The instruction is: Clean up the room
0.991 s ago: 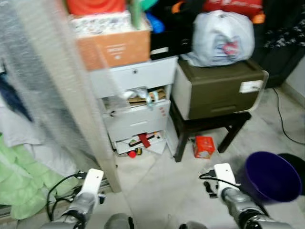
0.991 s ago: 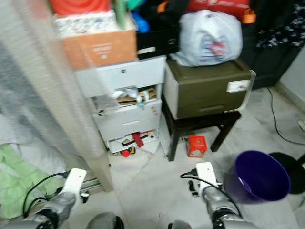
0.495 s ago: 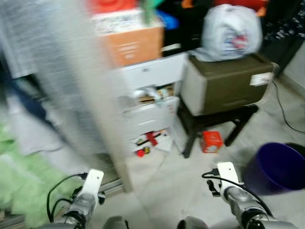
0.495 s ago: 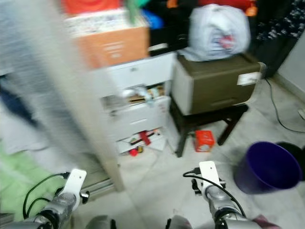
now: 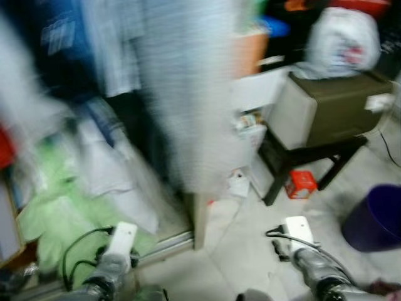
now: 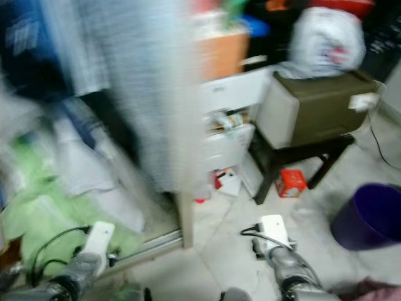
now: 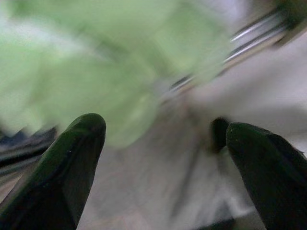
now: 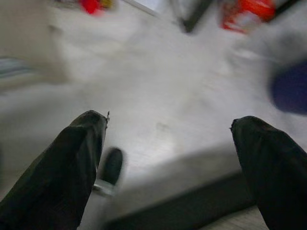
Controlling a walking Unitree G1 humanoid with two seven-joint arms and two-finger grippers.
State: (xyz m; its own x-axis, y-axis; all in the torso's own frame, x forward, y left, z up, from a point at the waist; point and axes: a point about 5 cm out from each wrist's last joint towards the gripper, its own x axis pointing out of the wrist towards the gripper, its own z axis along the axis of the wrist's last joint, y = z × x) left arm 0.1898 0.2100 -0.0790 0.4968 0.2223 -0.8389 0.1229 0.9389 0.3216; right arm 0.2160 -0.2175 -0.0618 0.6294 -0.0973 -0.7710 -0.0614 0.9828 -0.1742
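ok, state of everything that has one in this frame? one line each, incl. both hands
left hand: open, nothing held, low near the green cloth pile
right hand: open, nothing held, over bare floor
white drawer unit: middle drawer open, contents showing
brown drawer box: shut, on the dark stool
purple bucket: upright on floor
red box: on floor by the stool
white bag: resting on the brown drawer box

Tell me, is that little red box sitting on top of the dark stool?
No, the red box lies on the floor beneath the stool.
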